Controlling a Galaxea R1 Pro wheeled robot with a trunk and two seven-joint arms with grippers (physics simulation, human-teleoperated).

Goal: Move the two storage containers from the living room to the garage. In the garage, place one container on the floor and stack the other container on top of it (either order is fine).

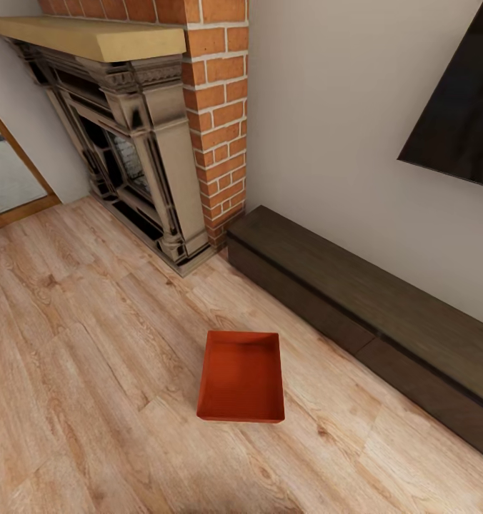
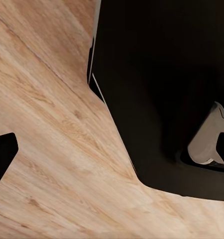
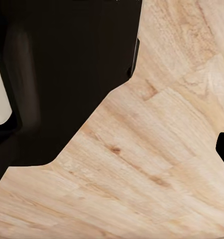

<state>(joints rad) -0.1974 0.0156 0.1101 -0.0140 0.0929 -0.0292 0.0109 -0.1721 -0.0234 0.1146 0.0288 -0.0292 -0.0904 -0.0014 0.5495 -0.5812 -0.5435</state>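
Storage container (image 1: 241,376) upright on wood floor (image 1: 91,371), long axis toward wall; fingers' state indiscernible.

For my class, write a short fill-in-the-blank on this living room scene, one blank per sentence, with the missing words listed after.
1. The orange-red storage container lies on the ____ plank floor.
2. The chimney beside the fireplace is built of red ____.
3. The long dark bench stands against the ____.
4. Inside, the container is ____.

Missing words: wood; brick; wall; empty
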